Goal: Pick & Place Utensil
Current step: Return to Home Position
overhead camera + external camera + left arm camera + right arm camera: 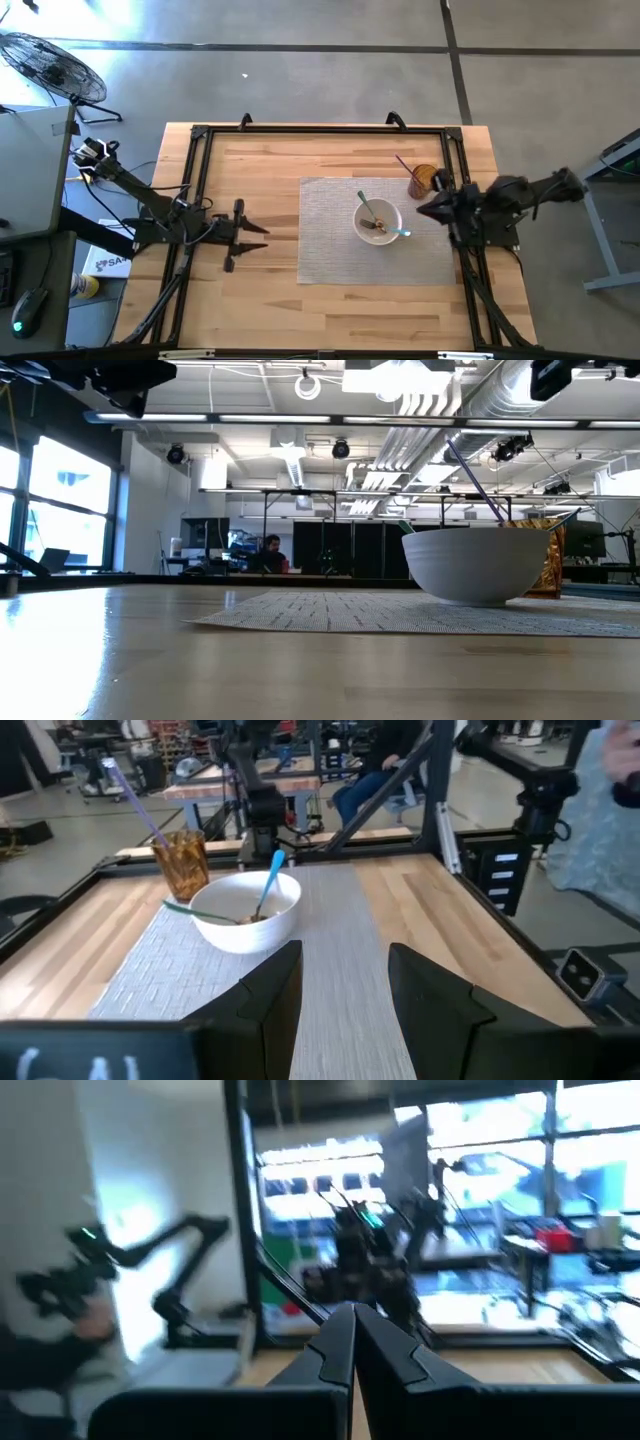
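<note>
A white bowl (378, 222) stands on a grey placemat (330, 240). A blue-handled utensil (268, 885) and a green-handled one (185, 905) lean in the bowl on its rim. Behind the bowl an amber cup (423, 181) holds a thin purple utensil (135, 800). My right gripper (420, 211) hovers just right of the bowl, near the cup, and its fingers (352, 1325) are shut and hold nothing. My left gripper (255, 229) waits open over bare wood left of the placemat, pointing toward the bowl (245, 910).
A black metal frame (200, 135) runs around the table top. Bare wood lies left of and in front of the placemat. Beyond the table a fan (50, 65) stands on the floor, and a seated person (270, 550) shows in the room behind.
</note>
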{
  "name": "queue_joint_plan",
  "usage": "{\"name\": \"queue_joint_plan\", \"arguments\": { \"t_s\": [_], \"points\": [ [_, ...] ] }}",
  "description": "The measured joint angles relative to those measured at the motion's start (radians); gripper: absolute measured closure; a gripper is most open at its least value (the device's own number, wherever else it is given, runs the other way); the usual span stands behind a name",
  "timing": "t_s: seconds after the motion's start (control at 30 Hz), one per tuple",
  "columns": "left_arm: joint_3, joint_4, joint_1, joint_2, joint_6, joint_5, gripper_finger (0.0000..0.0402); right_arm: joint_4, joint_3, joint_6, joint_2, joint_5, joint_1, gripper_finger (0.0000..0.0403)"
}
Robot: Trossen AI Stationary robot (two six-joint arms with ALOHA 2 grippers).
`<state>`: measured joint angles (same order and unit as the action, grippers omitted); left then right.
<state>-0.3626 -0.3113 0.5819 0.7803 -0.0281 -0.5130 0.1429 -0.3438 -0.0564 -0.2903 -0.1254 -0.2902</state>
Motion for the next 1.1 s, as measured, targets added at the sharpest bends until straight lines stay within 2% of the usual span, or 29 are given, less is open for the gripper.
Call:
{"name": "queue_joint_plan", "arguments": {
  "t_s": [0.17,0.37,0.53,0.7,0.8,0.93,1.1],
  "points": [
    [0.0,-0.029,0.0,0.0,0.021,0.01,0.0255,-0.004,0.085,-0.056,0.154,0.076,0.055,0.0402],
    [0.0,-0.03,0.0,0.0,0.021,0.009,0.0255,-0.003,0.22,-0.075,0.283,0.064,0.118,0.0402],
    [0.0,-0.029,0.0,0.001,0.02,0.009,0.0255,0.074,0.329,-0.1,0.277,0.071,0.154,0.0402],
    [0.0,-0.026,0.0,0.005,0.013,0.012,0.0255,-0.017,0.334,-0.101,0.268,0.017,0.154,0.0402],
    [0.0,-0.028,-0.001,0.009,0.021,0.061,0.0255,-0.015,0.334,-0.117,0.267,-0.028,0.155,0.0402],
    [0.0,-0.03,-0.006,0.01,0.032,0.117,0.0255,-0.012,0.334,-0.096,0.267,-0.016,0.154,0.0402],
    [0.0,-0.026,-0.117,0.01,0.047,0.209,0.0257,-0.037,0.334,-0.093,0.265,-0.019,0.154,0.0402]
  ]
}}
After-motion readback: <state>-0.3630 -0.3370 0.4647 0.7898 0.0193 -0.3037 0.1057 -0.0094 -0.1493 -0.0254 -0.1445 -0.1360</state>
